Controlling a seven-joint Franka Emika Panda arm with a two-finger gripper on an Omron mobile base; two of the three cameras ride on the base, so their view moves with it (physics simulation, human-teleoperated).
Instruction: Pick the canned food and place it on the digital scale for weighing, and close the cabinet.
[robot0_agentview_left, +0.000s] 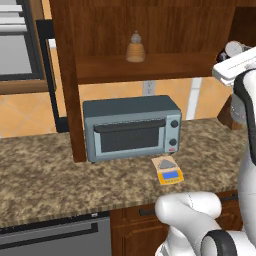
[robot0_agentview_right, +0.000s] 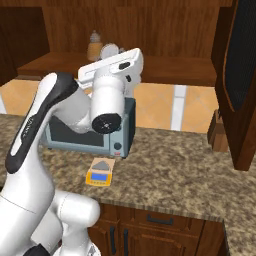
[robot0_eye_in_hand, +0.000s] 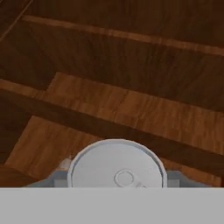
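Observation:
The canned food (robot0_eye_in_hand: 116, 168) shows its pale round lid between my two fingertips (robot0_eye_in_hand: 173, 177), which press on its sides. My gripper (robot0_eye_in_hand: 116, 178) is shut on it, in front of the cabinet shelf (robot0_agentview_left: 150, 67). From the base, the can's lid (robot0_agentview_left: 233, 48) (robot0_agentview_right: 108, 51) peeks out beside my hand at shelf height. The digital scale (robot0_agentview_left: 168, 171) (robot0_agentview_right: 100, 172), yellow-orange with a blue display, lies on the counter in front of the toaster oven. The cabinet door (robot0_agentview_right: 240, 75) stands open at the right.
A grey-blue toaster oven (robot0_agentview_left: 131, 127) (robot0_agentview_right: 75, 132) stands under the shelf. A beige beehive bottle (robot0_agentview_left: 135, 48) (robot0_agentview_right: 94, 46) sits on the shelf left of my hand. The speckled counter (robot0_agentview_left: 45, 180) has free room around the scale. Another open door panel (robot0_agentview_left: 67, 80) hangs at the left.

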